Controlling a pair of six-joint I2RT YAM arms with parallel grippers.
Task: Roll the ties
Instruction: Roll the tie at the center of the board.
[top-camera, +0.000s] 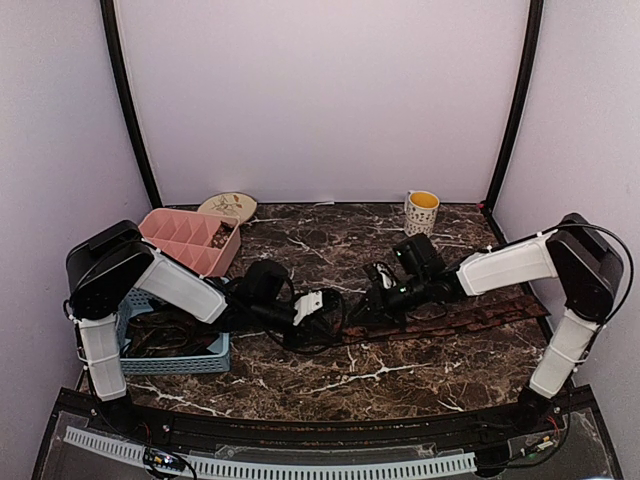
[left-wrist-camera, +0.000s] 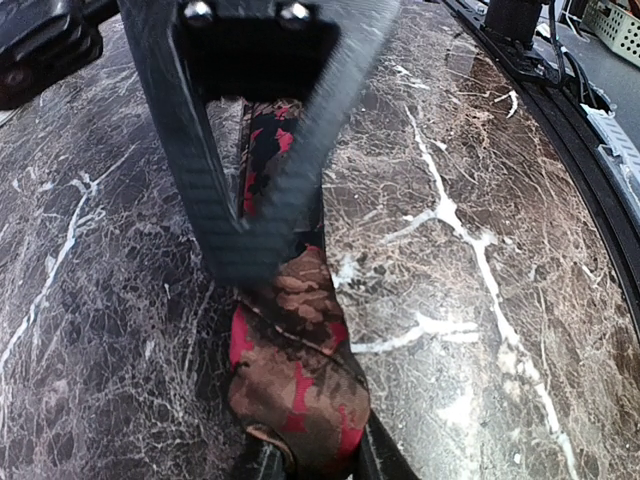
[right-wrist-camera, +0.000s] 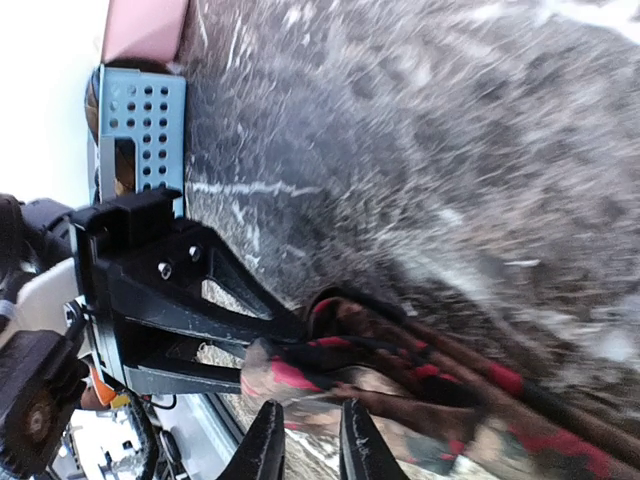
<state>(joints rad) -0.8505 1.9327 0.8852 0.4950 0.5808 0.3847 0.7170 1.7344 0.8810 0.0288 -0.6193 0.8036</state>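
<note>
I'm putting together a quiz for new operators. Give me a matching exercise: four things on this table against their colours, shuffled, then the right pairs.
Things:
1. mug
2. divided tray
3. basket
4. tie

Colours:
A. pink
B. red-and-brown patterned
C. white, yellow inside
D. blue, perforated

Pairs: 1-C; 2-A; 3-D; 4-B
</note>
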